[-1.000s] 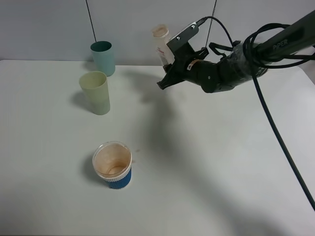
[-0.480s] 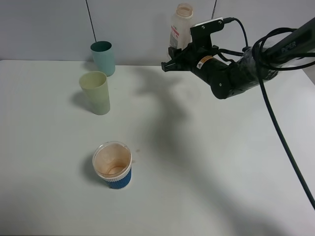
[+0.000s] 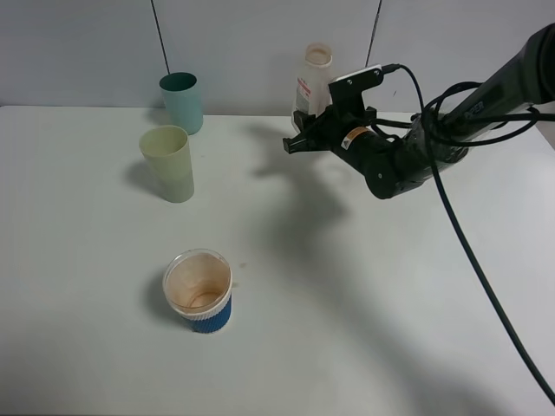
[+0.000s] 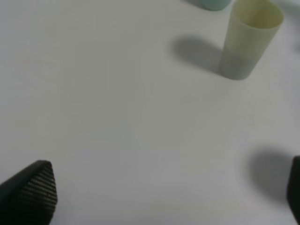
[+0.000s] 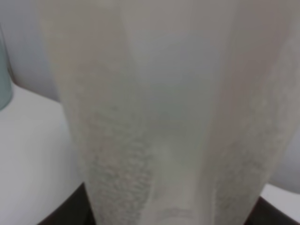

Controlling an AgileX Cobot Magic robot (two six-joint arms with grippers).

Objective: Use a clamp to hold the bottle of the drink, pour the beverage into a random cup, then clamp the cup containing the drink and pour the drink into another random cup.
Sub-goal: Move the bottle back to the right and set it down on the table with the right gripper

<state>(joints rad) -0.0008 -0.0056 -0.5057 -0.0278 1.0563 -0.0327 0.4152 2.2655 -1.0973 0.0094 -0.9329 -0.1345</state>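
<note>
Holding bottle upright at back of table; 1st pour judged done.
Bottle (image 3: pixel 314 80) is clamped by R gripper (image 3: pixel 300 140), jaws closed on it; no brown is seen inside. Yellow cup (image 3: pixel 168 163) shows a darker lower band, prob. the beverage. L gripper (image 4: pixel 159 197) is spread wide, nothing held. Still to be done: yellow cup clamped & poured into teal cup (image 3: pixel 181 101).

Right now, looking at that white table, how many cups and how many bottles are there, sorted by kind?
Cups: 3 (teal tumbler, pale yellow-green tumbler, short cup with blue sleeve)
Bottles: 1 (clear bottle)
Total: 4
</note>
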